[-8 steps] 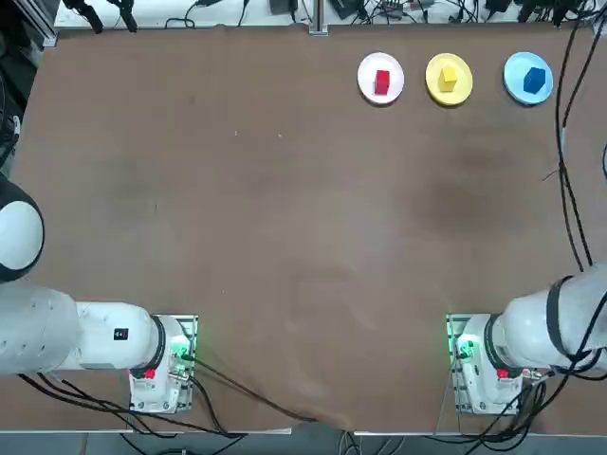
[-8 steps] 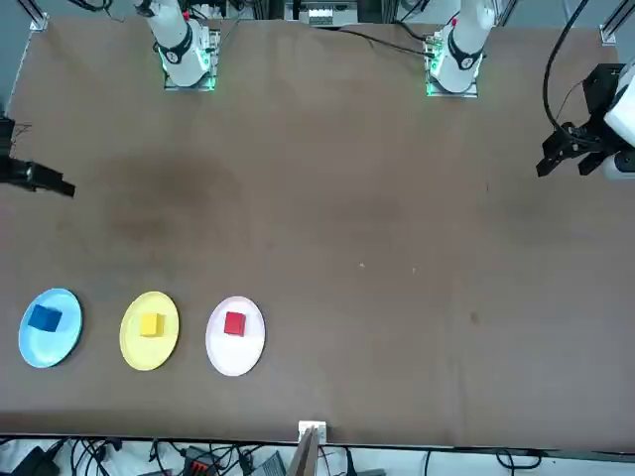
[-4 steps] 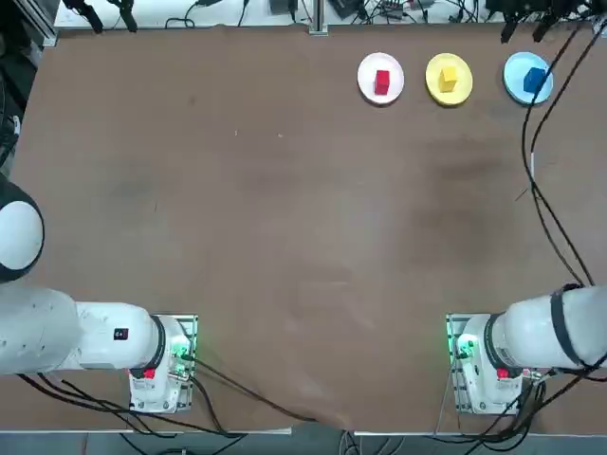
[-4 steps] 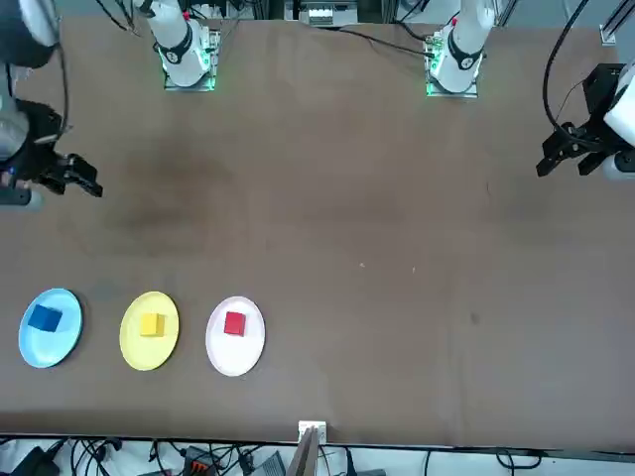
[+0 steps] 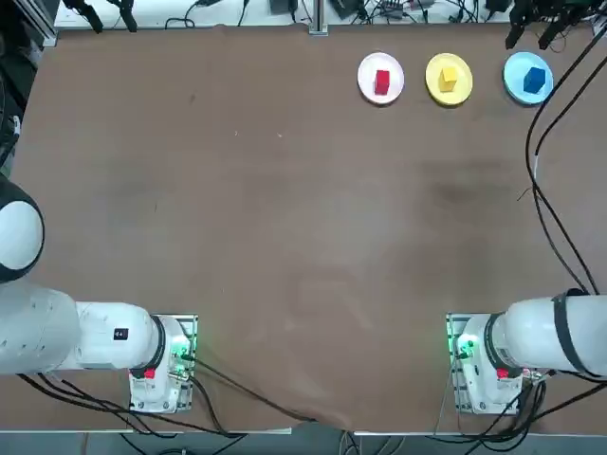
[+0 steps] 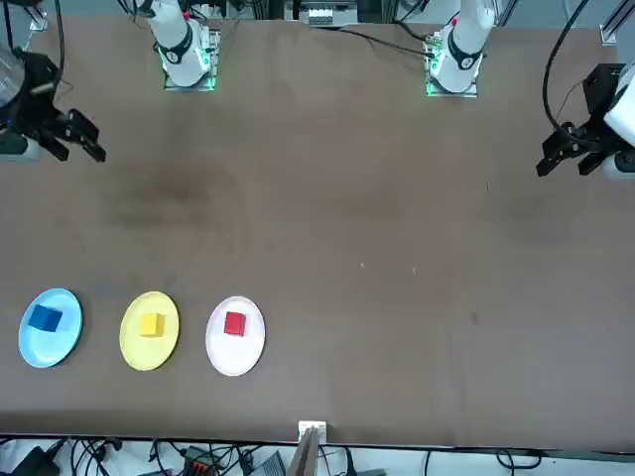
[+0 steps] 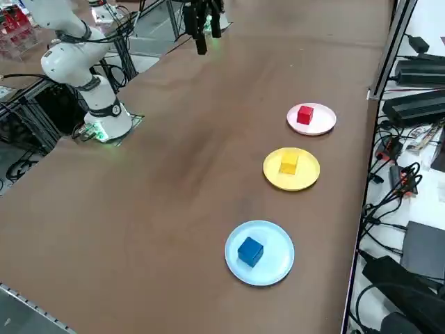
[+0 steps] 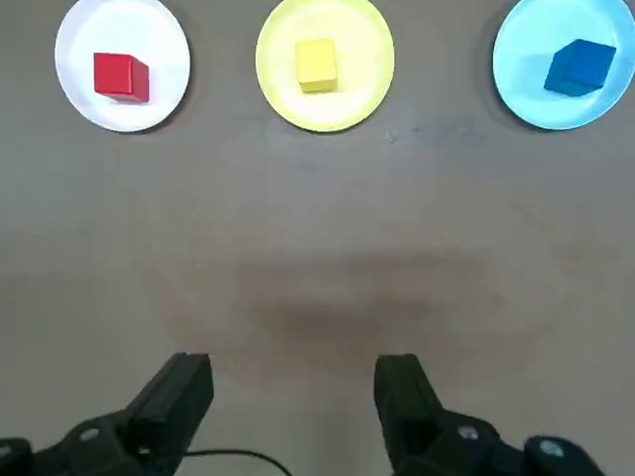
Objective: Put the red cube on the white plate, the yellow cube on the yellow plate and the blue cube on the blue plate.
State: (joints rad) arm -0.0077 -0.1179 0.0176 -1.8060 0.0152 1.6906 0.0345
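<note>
While the right claw point(image 8: 293, 397) hangs released and empty above bare tabletop point(image 5: 285, 209), its two dark, blocky fingers point(image 8: 179, 392) spread wide, the three plates lie in a row well apart from it along the far right edge. On the round, flat white plate point(image 5: 368, 83) sits the red cube point(image 5: 382, 81); just right of it the glossy yellow plate point(image 5: 463, 88) carries the yellow cube point(image 5: 449, 78); furthest right, the pale blue plate point(image 5: 514, 80) carries the dark blue cube point(image 5: 536, 80). Each small, sharp-edged block rests near its plate's centre on the matte brown surface.
</note>
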